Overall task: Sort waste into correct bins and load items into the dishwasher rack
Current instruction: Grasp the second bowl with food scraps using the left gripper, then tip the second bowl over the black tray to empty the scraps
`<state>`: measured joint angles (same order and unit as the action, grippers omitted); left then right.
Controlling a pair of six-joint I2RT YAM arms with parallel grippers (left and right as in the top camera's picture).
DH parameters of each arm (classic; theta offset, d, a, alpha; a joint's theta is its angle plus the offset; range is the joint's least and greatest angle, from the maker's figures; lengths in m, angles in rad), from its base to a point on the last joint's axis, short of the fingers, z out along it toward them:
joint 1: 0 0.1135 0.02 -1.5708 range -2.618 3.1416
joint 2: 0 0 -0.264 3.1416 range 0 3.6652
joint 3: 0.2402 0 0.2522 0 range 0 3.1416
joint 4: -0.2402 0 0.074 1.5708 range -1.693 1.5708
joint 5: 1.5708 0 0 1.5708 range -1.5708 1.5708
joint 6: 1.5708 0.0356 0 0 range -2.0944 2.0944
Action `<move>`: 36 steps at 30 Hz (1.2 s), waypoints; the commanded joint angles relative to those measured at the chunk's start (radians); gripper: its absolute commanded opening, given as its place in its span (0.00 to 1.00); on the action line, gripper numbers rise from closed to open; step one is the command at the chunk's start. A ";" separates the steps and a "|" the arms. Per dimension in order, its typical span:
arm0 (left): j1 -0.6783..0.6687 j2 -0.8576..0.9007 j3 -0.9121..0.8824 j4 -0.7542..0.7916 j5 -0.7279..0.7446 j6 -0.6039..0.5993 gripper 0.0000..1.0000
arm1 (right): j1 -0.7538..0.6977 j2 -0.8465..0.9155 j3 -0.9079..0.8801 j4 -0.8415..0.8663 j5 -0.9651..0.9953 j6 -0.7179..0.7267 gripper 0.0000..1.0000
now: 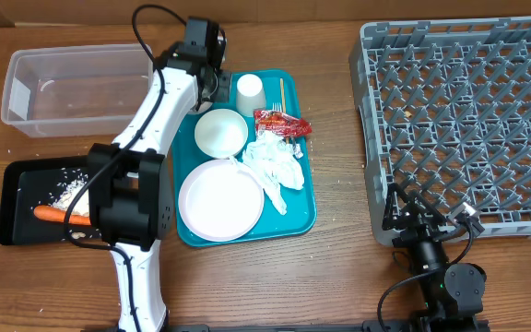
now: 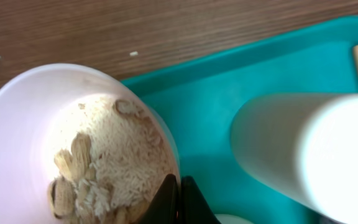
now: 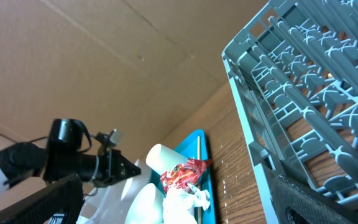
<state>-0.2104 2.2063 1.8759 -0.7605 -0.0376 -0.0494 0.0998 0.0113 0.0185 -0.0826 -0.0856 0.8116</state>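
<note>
A pinkish-white bowl holding whitish rice and food scraps is held up over the teal tray's back left corner. My left gripper is shut on its rim; in the overhead view the left gripper and arm hide that bowl. Beside it stands a white cup, the same cup seen from above. On the tray lie a second bowl, the plate, crumpled tissue, a red wrapper and a chopstick. My right gripper stands open, empty, at the rack's front edge.
The clear tub stands at the back left. A black tray at the left holds a carrot and rice. The teal tray lies mid-table. Cardboard walls rise behind the table.
</note>
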 commanded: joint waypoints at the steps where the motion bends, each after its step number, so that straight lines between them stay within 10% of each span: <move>1: -0.013 -0.124 0.123 -0.080 0.013 -0.007 0.04 | 0.006 -0.006 -0.010 0.005 0.010 0.000 1.00; 11: 0.029 -0.462 0.190 -0.396 0.009 -0.174 0.04 | 0.006 -0.006 -0.010 0.005 0.011 0.000 1.00; 20: 0.350 -0.559 0.146 -0.665 0.105 -0.249 0.04 | 0.006 -0.006 -0.010 0.005 0.010 0.000 1.00; 36: 0.969 -0.559 -0.535 -0.263 0.956 0.013 0.04 | 0.006 -0.006 -0.010 0.005 0.011 0.000 1.00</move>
<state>0.6964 1.6539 1.4452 -1.0801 0.6743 -0.0834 0.0998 0.0109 0.0185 -0.0822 -0.0853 0.8116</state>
